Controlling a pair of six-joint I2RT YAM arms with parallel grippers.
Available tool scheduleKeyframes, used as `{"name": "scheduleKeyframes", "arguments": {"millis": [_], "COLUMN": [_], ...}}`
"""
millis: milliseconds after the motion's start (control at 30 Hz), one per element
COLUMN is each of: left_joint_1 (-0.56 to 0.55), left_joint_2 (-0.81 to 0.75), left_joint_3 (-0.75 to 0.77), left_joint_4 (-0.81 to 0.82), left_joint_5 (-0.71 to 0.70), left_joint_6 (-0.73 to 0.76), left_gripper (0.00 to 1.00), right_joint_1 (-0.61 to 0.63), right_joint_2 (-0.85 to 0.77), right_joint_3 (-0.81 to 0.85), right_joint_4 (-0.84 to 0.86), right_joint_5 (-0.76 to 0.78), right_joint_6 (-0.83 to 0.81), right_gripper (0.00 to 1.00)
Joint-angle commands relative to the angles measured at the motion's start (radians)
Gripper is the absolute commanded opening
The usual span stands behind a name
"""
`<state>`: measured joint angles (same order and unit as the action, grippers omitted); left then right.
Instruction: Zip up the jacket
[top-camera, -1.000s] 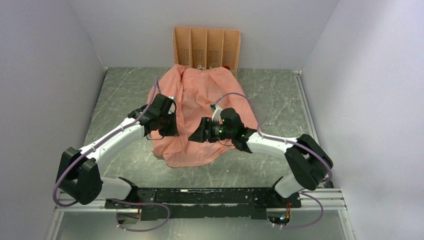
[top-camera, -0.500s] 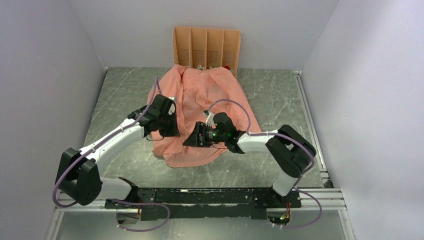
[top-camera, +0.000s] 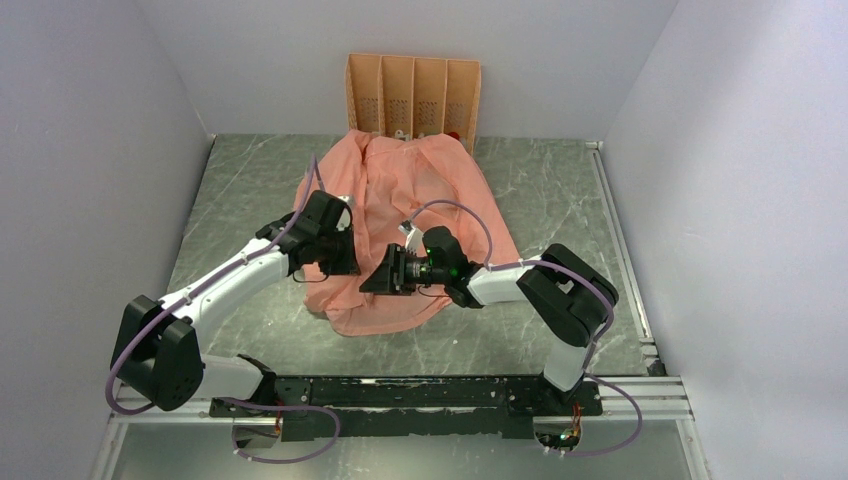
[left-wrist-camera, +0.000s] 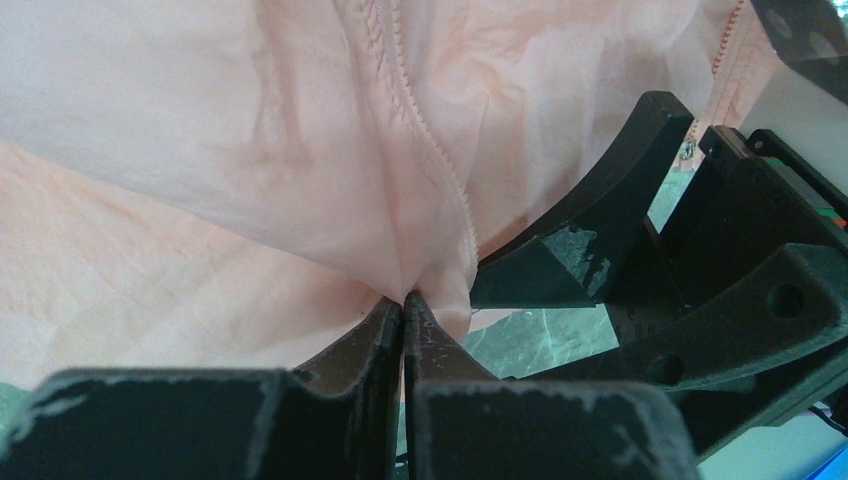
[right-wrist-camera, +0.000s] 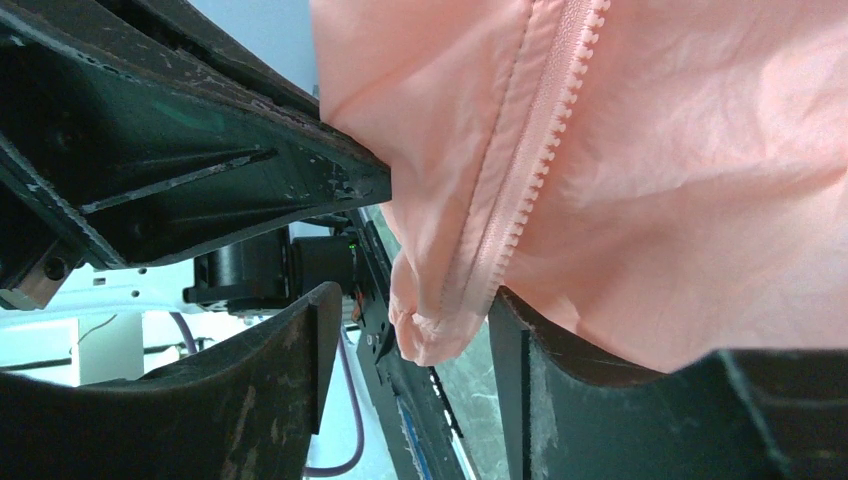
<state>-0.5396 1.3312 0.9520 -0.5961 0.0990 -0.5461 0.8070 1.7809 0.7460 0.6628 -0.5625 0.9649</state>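
On the table: the jacket (top-camera: 420, 190) is seen crumpled across the middle of the grey marbled table (top-camera: 580, 200), collar end toward the orange rack (top-camera: 412, 95) at the back wall, hem toward the arms.
Left gripper (left-wrist-camera: 403, 303): shut tight, with a fold of pink fabric pinched at the fingertips just beside a stitched front edge; the cloth is held lifted off the table.
Right gripper (right-wrist-camera: 408, 300): jaws parted roughly halfway, nothing clamped; the lower end of one zipper tape (right-wrist-camera: 530, 150) is seen hanging in the gap between the fingers.
Step in hand: judged to be the capture of the zipper's bottom end, so that the two halves can be mated.
How it is best done: the jaws should be closed on the tape just beside the teeth, not on the loose bunched cloth below it. The teeth should be left exposed. The left pinch should be held taut so that the edge is not allowed to sag or twist.
Not made out: slider and pin cannot be found in any view.
Risk: the thin fabric is judged likely to slip or bunch under a shallow bite.
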Motion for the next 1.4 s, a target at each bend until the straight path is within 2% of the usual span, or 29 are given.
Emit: {"name": "scheduleKeyframes", "arguments": {"millis": [0,667,733,800,833,900,967,1100,1267,1367], "left_joint_1": [0.006,0.01,0.01,0.01,0.01,0.011,0.012,0.013,0.015,0.015], "left_joint_2": [-0.031,-0.047,-0.051,-0.06,-0.066,-0.079,-0.093,-0.135,-0.213,-0.26], "left_joint_3": [-0.009,-0.017,-0.021,-0.024,-0.024,-0.021,-0.012,-0.004,-0.006,-0.004], "left_joint_4": [0.024,0.031,0.036,0.042,0.042,0.036,0.017,-0.008,-0.031,-0.054], "left_joint_5": [0.025,0.024,0.032,0.037,0.036,0.023,-0.002,-0.046,-0.068,-0.074], "left_joint_6": [0.008,0.019,0.021,0.023,0.023,0.021,0.017,0.006,-0.011,-0.017], "left_gripper": [0.08,0.08,0.08,0.08,0.08,0.08,0.17,0.41,0.52,0.55], "right_joint_1": [0.004,0.004,0.004,0.004,0.004,0.004,0.005,0.004,0.003,0.004], "right_joint_2": [-0.024,-0.066,-0.06,-0.054,-0.054,-0.056,-0.064,-0.085,-0.097,-0.111], "right_joint_3": [-0.001,-0.019,-0.015,-0.012,-0.011,-0.011,-0.008,0.003,0.03,0.052], "right_joint_4": [0.044,0.056,0.058,0.063,0.063,0.065,0.057,0.032,0.026,0.019], "right_joint_5": [-0.016,-0.004,-0.007,-0.011,-0.011,-0.011,-0.008,0.001,-0.003,-0.007], "right_joint_6": [0.005,0.006,0.01,0.012,0.015,0.014,0.008,-0.015,-0.031,-0.047], "right_gripper": [0.56,0.29,0.22,0.04,0.0,0.0,0.0,0.0,0.0,0.0]}}
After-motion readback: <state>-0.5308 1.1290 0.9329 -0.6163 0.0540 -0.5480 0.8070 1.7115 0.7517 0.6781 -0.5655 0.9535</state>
